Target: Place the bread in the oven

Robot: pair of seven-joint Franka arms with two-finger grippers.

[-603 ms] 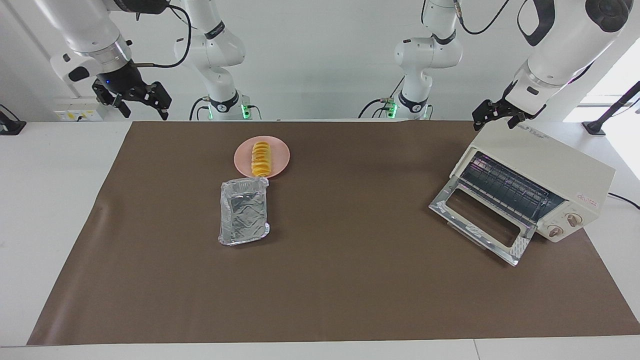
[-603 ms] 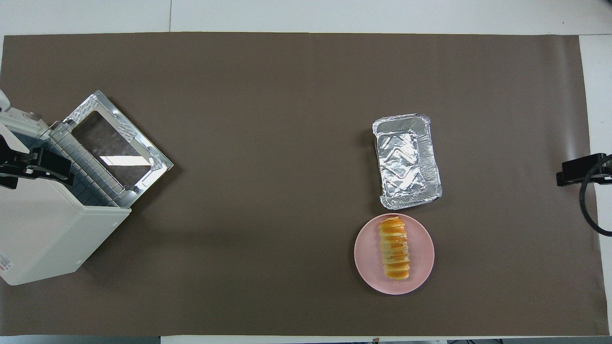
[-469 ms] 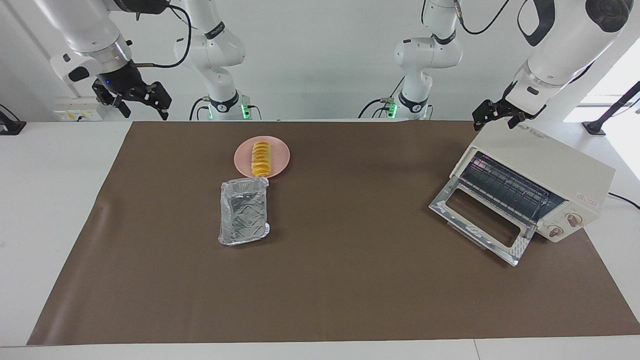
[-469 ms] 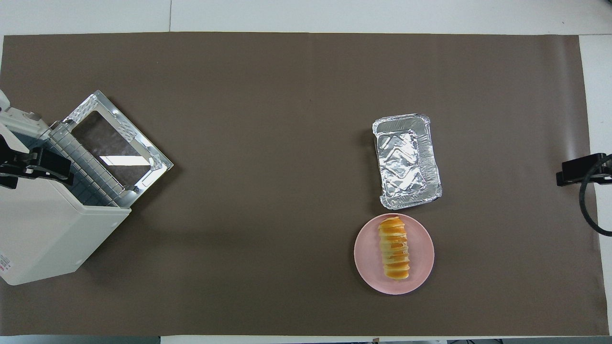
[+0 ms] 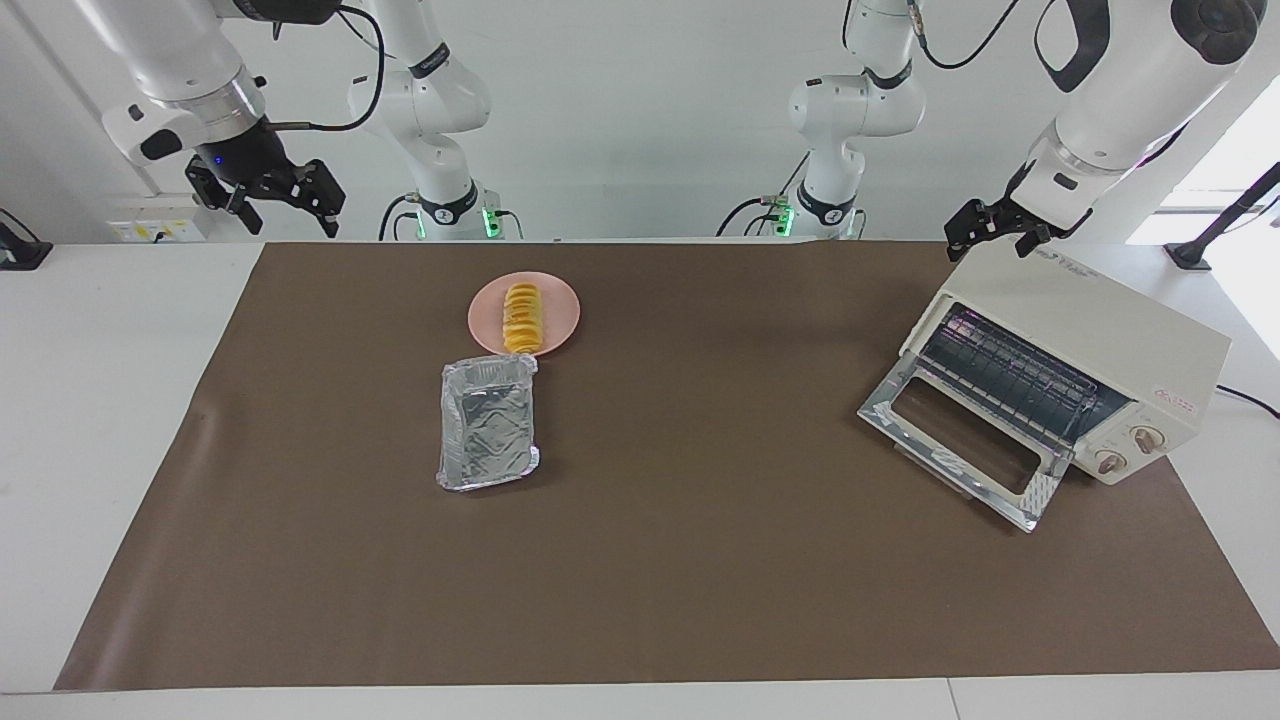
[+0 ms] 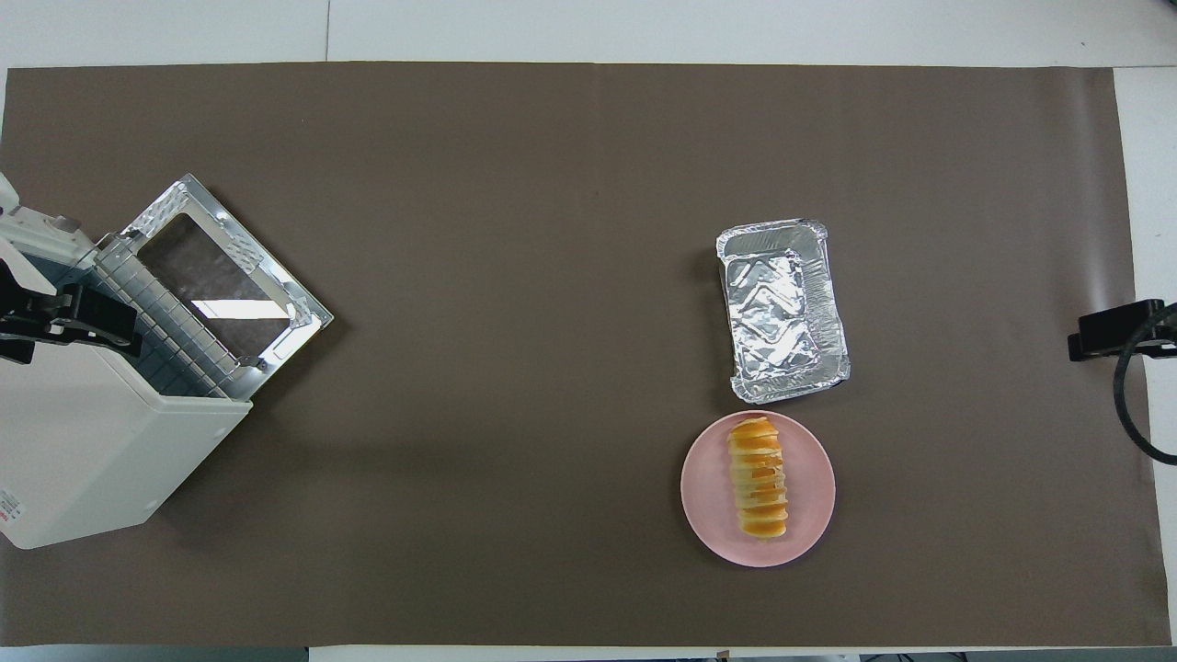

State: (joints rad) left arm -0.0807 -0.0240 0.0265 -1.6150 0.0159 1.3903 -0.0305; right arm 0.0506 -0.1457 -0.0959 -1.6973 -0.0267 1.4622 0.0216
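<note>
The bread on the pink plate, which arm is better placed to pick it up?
Right. The right gripper is up at the bread's end of the table; the left gripper hangs over the oven.

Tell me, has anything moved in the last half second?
Barely. The right gripper shifted slightly above the right arm's end of the table, holding nothing. The left gripper, bread, pink plate, foil tray and open oven stayed put.
</note>
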